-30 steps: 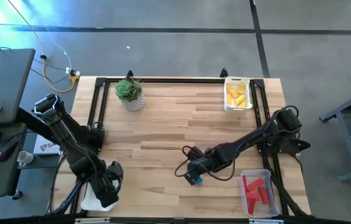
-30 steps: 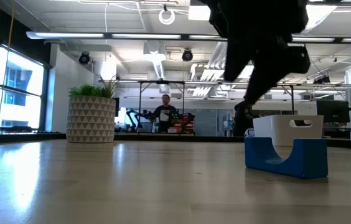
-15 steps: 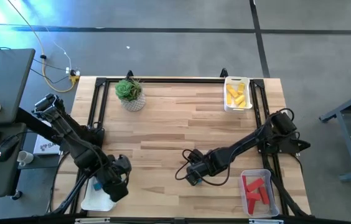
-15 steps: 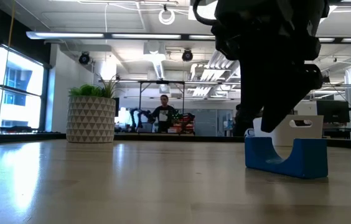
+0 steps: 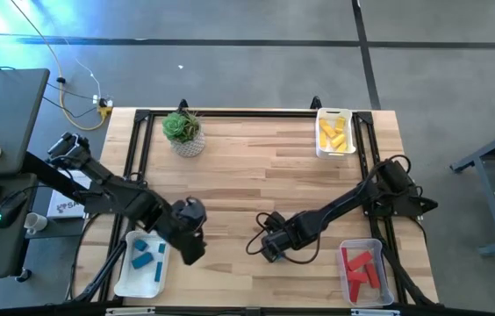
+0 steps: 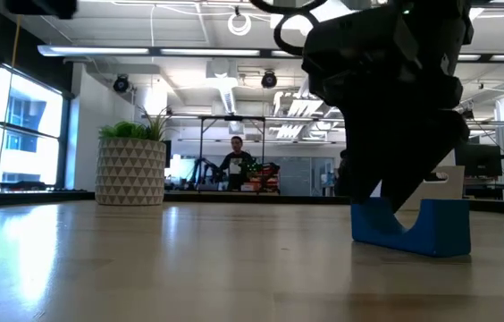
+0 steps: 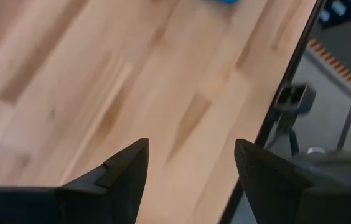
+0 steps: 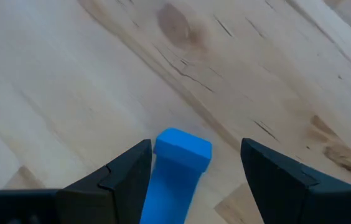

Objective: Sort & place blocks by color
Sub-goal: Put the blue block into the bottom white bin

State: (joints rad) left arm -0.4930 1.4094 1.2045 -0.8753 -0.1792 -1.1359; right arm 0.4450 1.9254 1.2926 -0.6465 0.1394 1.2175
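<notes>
Nearest the table's front edge: white rectangular tray at the near-left corner, holding four small blue blocks; clear rectangular tray at the near-right corner, holding several red blocks. Between the two trays, nearer the clear one: right gripper, lowered over a blue arch-shaped block resting on the pale wooden tabletop, fingers spread wide either side of it, contact not discernible. Just beside the white tray, toward the table's middle: left gripper, fingers apart, nothing between them. At the far-right corner: white tray with yellow blocks. At the far-left: small green plant in a white patterned pot. Beyond the table, in the low view: a person standing in the room.
</notes>
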